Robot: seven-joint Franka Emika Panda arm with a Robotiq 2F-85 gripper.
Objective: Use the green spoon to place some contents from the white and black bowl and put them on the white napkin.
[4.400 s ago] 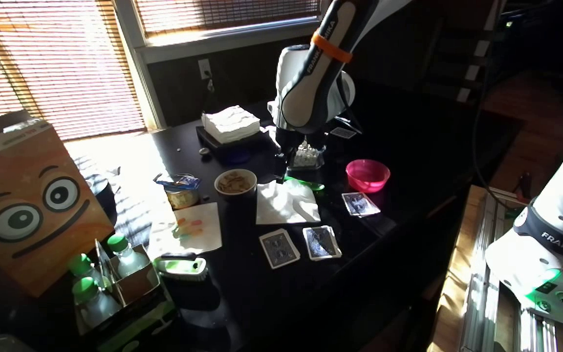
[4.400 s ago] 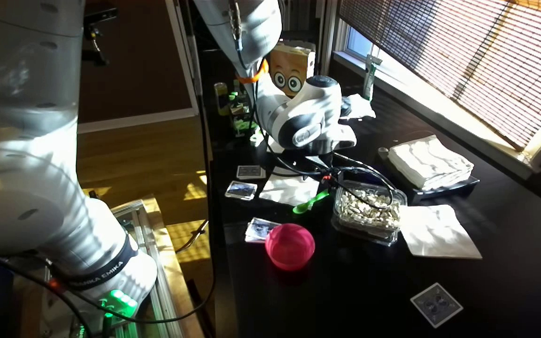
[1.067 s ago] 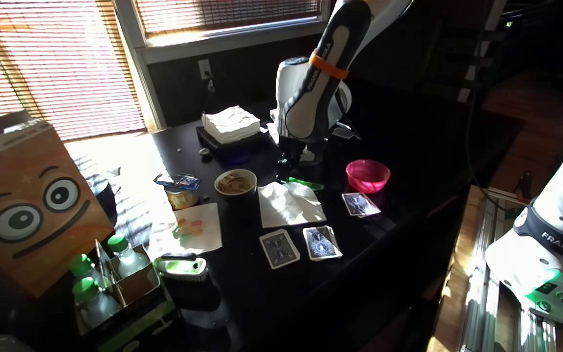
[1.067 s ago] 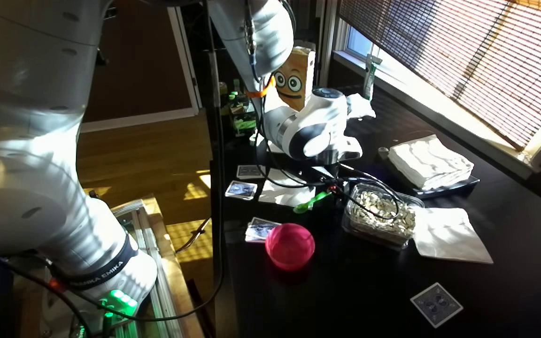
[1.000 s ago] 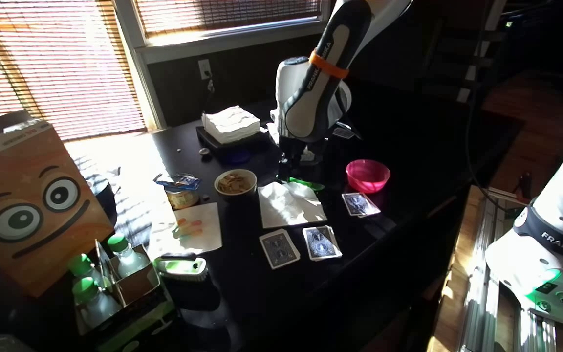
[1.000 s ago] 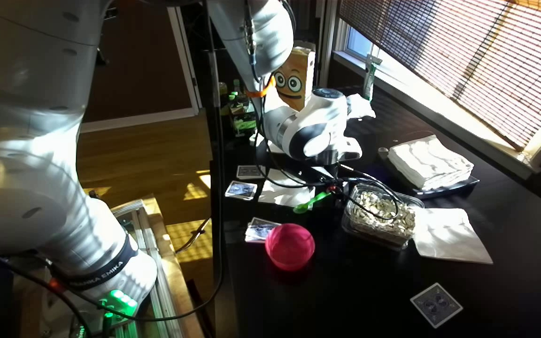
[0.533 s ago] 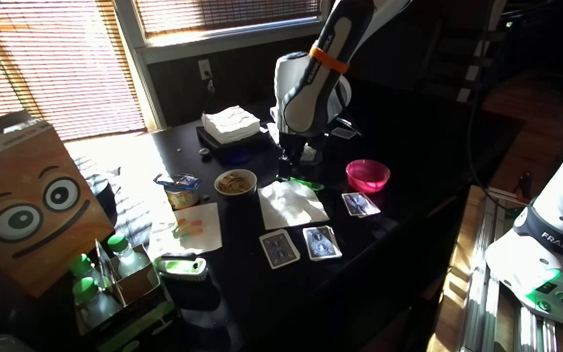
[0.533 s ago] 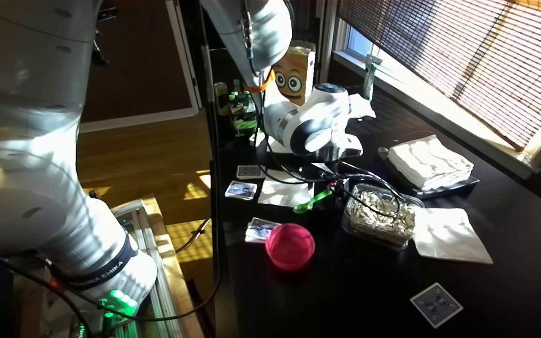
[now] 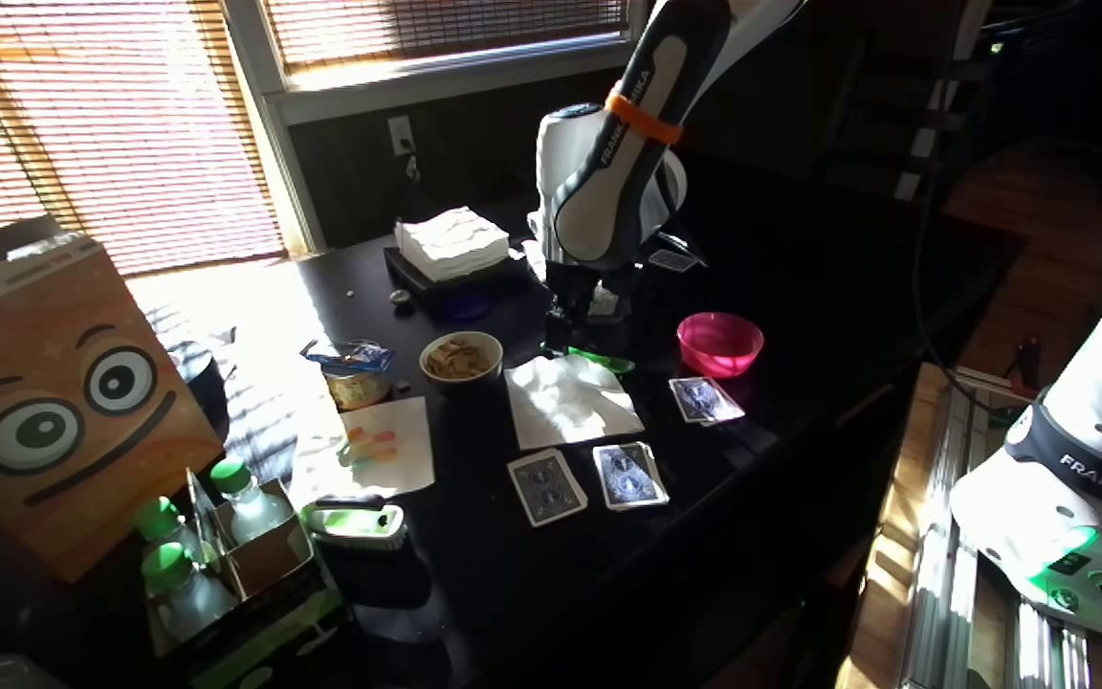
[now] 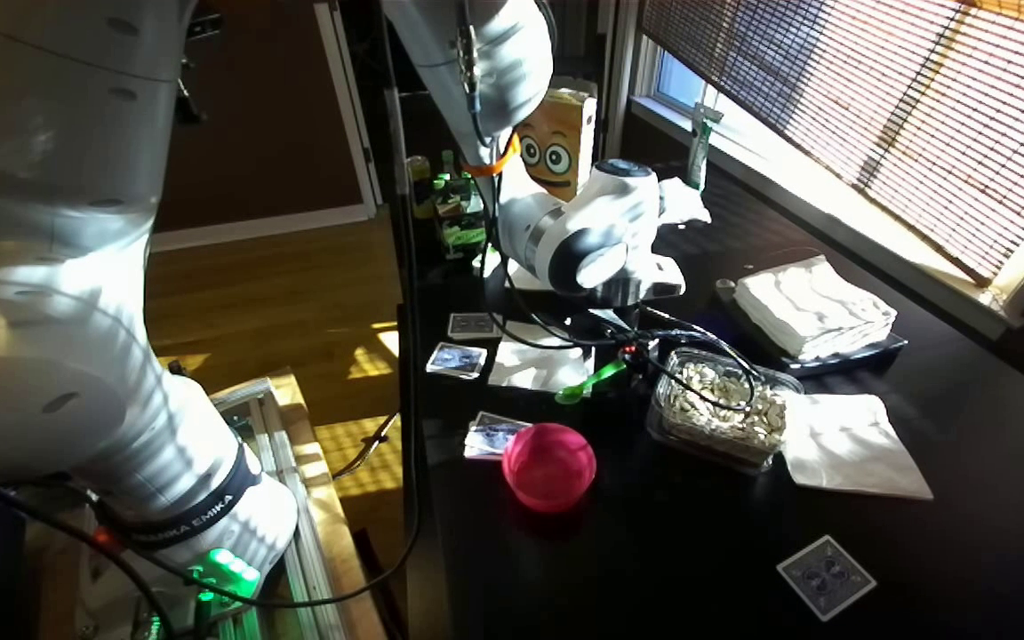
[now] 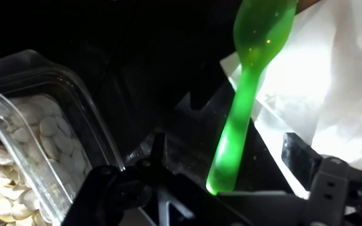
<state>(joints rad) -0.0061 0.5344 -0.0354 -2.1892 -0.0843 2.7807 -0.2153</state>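
Spoon (image 11: 246, 94) lies from lower middle to upper right of the wrist view; I have the gripper (image 11: 227, 152) spread either side of it, presumably so closing pinches it for scooping.

A home — blinds (image 9: 111, 144), wooden floor (image 10: 281, 307)

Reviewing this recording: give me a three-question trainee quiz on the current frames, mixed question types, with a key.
1. True or false: the gripper stands open.
2. In the wrist view, what lies on the opposite side of the green spoon from the clear container? A) pink bowl; B) white napkin; C) playing card.
3. Fill the gap: the clear container holds pale ____.
Key: 1 true; 2 B; 3 seeds.
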